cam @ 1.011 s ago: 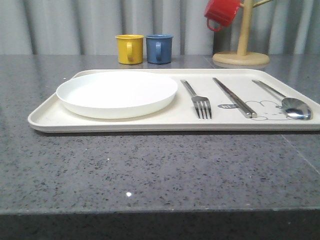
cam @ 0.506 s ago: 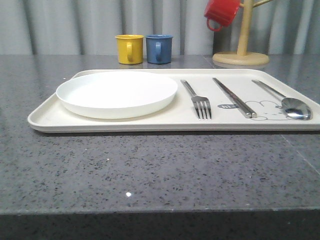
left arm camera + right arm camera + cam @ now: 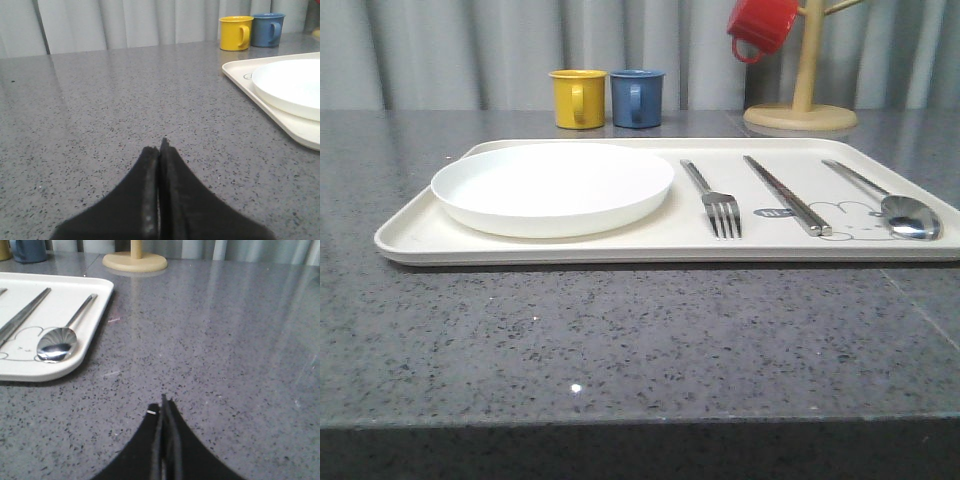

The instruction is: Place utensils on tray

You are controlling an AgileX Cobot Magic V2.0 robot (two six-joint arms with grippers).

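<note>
On the cream tray (image 3: 410, 235) lie a round white plate (image 3: 552, 186) at the left, then a silver fork (image 3: 715, 200), flat metal chopsticks (image 3: 786, 195) and a silver spoon (image 3: 895, 205) at the right. My left gripper (image 3: 160, 147) is shut and empty over bare counter, beside the tray's (image 3: 295, 131) left edge, with the plate (image 3: 295, 85) in sight. My right gripper (image 3: 164, 405) is shut and empty over the counter, off the tray's (image 3: 95, 335) right edge. The spoon (image 3: 57, 342) and chopsticks (image 3: 22, 315) lie there on the bunny drawing.
A yellow mug (image 3: 579, 97) and a blue mug (image 3: 638, 96) stand behind the tray. A wooden mug tree (image 3: 802, 100) with a red mug (image 3: 760, 27) hanging on it stands at the back right. Grey speckled counter (image 3: 640, 340) stretches in front of the tray.
</note>
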